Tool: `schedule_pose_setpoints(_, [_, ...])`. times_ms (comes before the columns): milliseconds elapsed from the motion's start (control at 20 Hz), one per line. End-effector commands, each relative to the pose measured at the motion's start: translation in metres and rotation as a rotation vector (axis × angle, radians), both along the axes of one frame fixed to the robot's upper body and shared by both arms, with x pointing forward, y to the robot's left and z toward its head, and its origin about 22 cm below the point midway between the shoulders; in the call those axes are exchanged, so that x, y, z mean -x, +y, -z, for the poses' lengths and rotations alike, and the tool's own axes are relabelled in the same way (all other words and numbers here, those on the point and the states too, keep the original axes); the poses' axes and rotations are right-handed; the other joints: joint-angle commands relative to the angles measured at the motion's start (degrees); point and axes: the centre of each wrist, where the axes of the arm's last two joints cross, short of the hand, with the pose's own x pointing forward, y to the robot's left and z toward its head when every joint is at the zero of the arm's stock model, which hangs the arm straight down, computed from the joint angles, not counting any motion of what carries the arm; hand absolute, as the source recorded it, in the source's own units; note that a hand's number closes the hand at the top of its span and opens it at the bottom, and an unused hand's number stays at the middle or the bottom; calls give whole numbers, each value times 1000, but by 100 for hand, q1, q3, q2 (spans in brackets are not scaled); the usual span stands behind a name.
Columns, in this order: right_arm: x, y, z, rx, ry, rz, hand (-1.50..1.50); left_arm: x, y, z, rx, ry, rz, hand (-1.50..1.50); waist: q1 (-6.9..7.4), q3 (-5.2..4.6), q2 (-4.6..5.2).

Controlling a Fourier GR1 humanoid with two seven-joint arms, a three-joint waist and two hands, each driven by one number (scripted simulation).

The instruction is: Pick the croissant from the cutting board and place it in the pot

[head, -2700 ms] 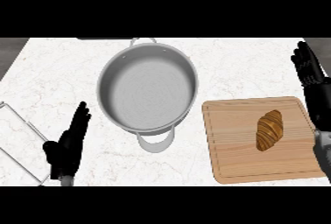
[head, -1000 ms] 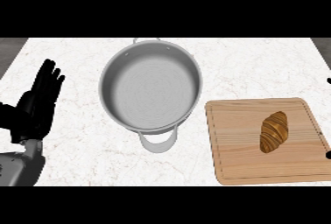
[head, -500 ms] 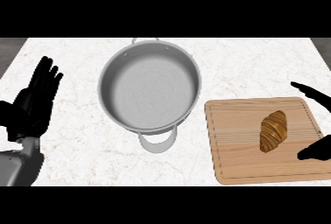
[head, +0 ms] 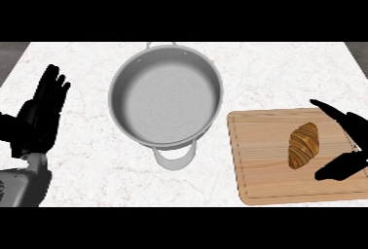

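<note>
The croissant (head: 303, 145) was seen lying on the board (head: 262, 160), right of the pot (head: 165, 104). Its long axis was set nearly toward and away from the robot, the far end tilted slightly right. The right hand (head: 351, 120) was held spread just right of it, fingers past its far end and thumb by its near end, with nothing gripped. The left hand (head: 39, 116) was rested open at the view's left, well apart. The right hand was judged nearer, and a short leftward reach was called for.
</note>
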Motion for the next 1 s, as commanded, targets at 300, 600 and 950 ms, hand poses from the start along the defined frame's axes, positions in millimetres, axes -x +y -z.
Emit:
schedule_pose_setpoints(300, [-13,6,36,32,32,10,-150,12,-11,-1,-8,-3,13,0,23,3,-1])
schedule_pose_setpoints(600, [-5,17,50,59,23,32,-150,-11,-13,-7,-14,-1,6,0,-10,2,1])
schedule_pose_setpoints(950, [-20,-25,78,43,41,15,-150,8,7,4,13,10,12,0,25,3,6])
